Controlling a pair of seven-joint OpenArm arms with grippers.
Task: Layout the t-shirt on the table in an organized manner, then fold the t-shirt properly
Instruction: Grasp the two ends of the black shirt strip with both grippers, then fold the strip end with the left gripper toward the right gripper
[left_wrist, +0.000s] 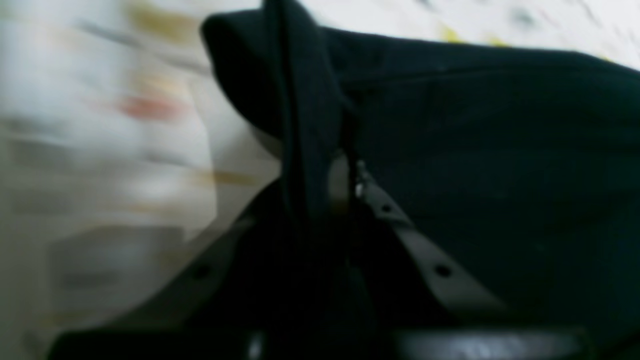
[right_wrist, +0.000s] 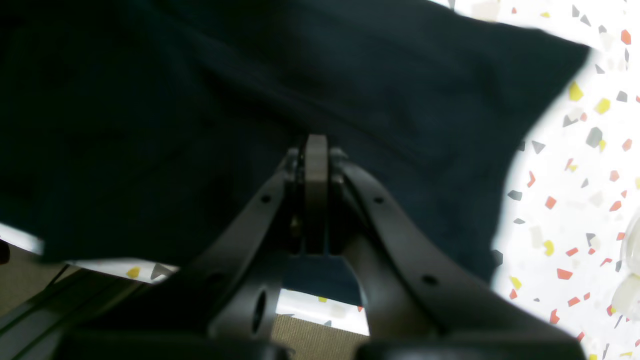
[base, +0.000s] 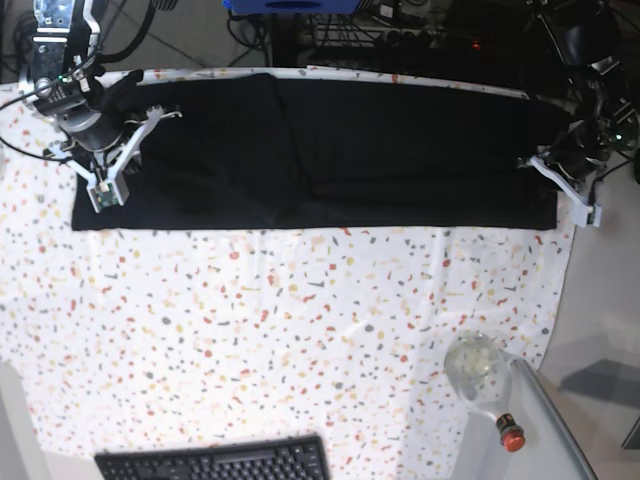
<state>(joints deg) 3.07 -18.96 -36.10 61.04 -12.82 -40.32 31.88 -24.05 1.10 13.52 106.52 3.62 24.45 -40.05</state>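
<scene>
Nearest me in the base view, a black keyboard (base: 215, 462) sits at the front edge of the desk (base: 300, 330), whose white cloth is speckled with red, orange, yellow and grey flecks. Off toward the front corner on that view's right I see a clear rounded glass object (base: 477, 366) and, just beside it on a grey side surface (base: 570, 440), something small with a red cap (base: 510, 434); I cannot tell what either is.

Farther back, the t-shirt (base: 320, 155) lies spread as a long black band across the far side of the desk, flat along its near hem, reaching almost from one arm to the other.

At its end on the view's left, my right gripper (right_wrist: 316, 150) has its jaws pressed together with nothing between them, above the black cloth. At the other end, my left gripper (left_wrist: 345, 175) has its jaws closed on a raised fold of the shirt's edge; that wrist view is badly blurred, but the fabric runs down between the fingers (left_wrist: 430, 260).
</scene>
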